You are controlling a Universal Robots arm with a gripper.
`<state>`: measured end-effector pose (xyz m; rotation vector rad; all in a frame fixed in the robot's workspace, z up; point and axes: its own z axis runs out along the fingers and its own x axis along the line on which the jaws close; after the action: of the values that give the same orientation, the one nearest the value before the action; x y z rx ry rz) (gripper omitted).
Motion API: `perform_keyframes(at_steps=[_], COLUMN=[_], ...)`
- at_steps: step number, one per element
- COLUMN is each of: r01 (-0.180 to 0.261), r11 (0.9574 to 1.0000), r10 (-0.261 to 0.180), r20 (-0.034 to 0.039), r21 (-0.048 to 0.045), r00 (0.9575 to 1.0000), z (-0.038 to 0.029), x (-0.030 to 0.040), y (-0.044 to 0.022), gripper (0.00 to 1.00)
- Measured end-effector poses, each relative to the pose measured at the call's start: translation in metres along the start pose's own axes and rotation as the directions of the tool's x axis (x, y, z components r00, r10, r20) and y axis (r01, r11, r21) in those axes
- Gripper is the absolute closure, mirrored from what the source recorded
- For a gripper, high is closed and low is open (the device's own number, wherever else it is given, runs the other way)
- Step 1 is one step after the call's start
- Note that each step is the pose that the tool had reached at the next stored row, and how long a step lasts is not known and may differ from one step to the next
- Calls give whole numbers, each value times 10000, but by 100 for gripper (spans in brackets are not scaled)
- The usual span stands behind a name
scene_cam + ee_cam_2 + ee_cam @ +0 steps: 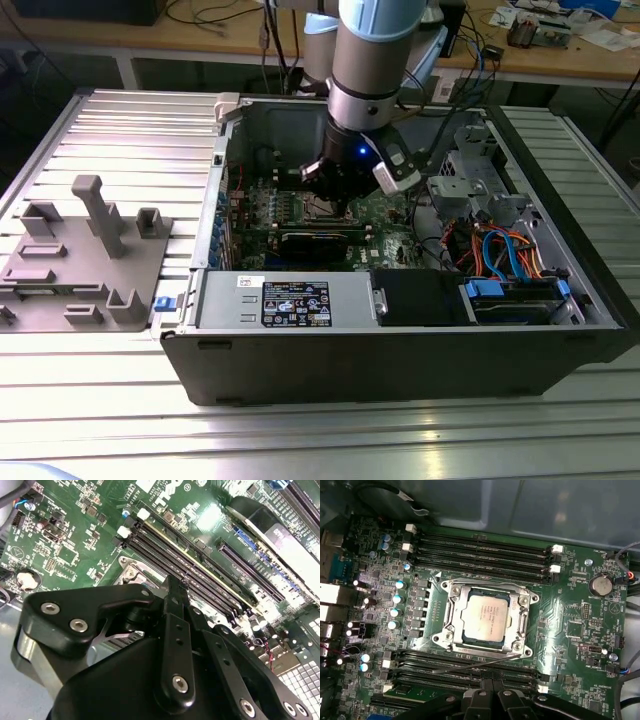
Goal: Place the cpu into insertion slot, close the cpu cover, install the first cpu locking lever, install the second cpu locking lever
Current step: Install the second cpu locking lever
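In the first wrist view the cpu [486, 616], silvery-grey on top, lies in the insertion slot, which it hides almost fully. The cpu cover [451, 611] lies flat around it as a metal frame. One thin locking lever [485, 583] runs tight along one edge of the cover. A second wire lever [475, 666] lies slanted over the memory slots, away from the socket. My gripper [492, 684] hovers just beyond that lever with its black fingers together, nothing between them. In the exterior view the gripper [335, 195] hangs over the socket [322, 208] inside the open computer case.
Long black memory slots [480, 550] flank the socket on two sides. A round coin battery [600, 585] and rows of capacitors [397, 600] stand on the green board. The case holds a power supply [285, 300], cable bundles [490, 245] and a drive cage. A grey fixture [85, 255] sits at the exterior view's left.
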<state>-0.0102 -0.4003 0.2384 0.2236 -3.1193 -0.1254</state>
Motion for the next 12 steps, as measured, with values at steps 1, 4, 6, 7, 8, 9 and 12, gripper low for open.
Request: perform_keyframes(at_steps=[1,4,6,7,8,9,12], r01=[0,2,1,2,2,3,0], r11=[10000,10000,10000,10000,10000,10000,10000], r10=[0,-2,-1,-1,-2,-3,0], r20=[1,3,7,7,7,7,6], r21=[-1,-17,-42,-46,-48,-48,-47], r00=[10000,10000,10000,10000,10000,10000,10000], z=[15,37,48,53,61,71,95], x=[25,79,115,139,160,185,247], y=[5,47,71,74,77,80,86], gripper=[89,89,89,89,89,89,89])
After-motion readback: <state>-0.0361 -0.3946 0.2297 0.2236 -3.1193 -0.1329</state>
